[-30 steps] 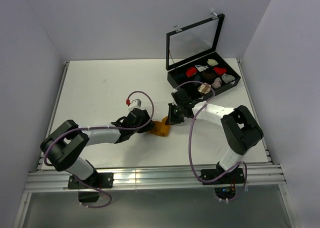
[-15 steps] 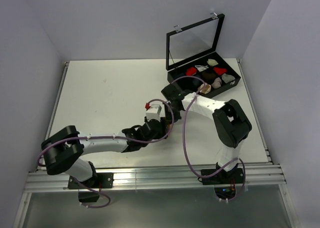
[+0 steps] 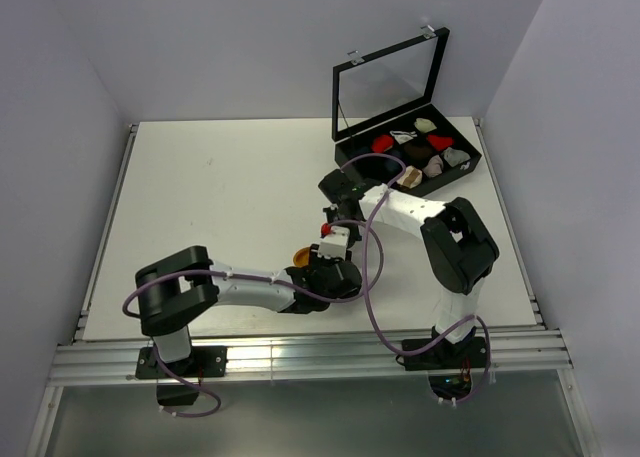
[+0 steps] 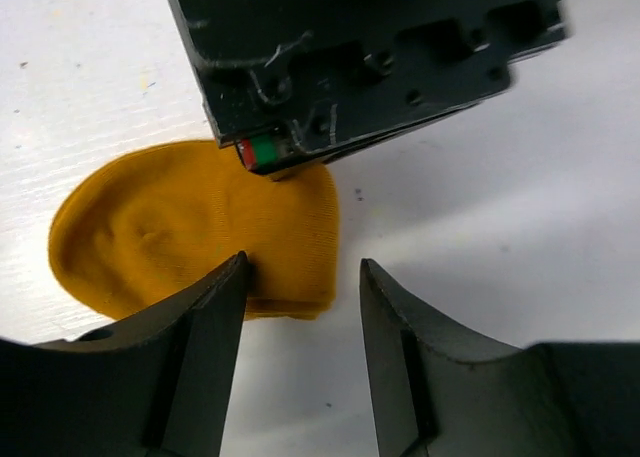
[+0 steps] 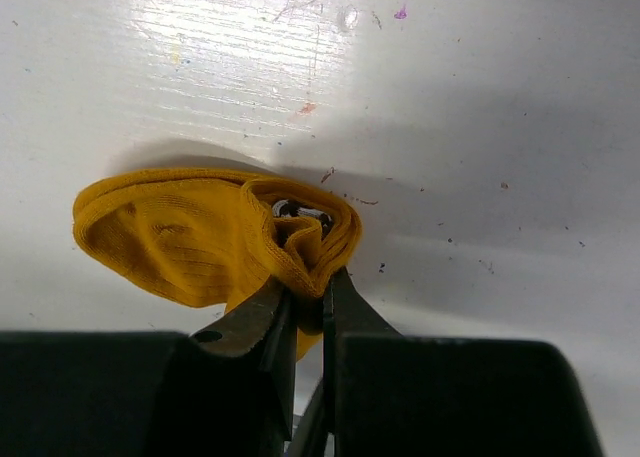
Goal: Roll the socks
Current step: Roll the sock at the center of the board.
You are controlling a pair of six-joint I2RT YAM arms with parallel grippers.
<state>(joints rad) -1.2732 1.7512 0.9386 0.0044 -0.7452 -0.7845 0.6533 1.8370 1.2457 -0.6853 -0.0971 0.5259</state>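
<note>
The mustard-orange sock (image 5: 170,237) lies bunched on the white table, its dark striped cuff (image 5: 295,212) tucked inside the fold. In the top view only a small orange part of it (image 3: 300,252) shows. My right gripper (image 5: 312,277) is shut on the folded edge of this sock. My left gripper (image 4: 300,277) is open just beside the sock (image 4: 180,237), with its left finger (image 4: 205,317) touching the sock's edge and the right gripper's black body above it. The brown striped sock is in the case.
A black compartment case (image 3: 352,162) with its glass lid (image 3: 390,82) raised stands at the back right and holds several small sock bundles. The two arms cross close together near the table's middle front. Grey walls close off the left, back and right.
My left arm has moved slightly right at the sock, its elbow now low at the front. My right gripper has stayed in place while holding the sock.
</note>
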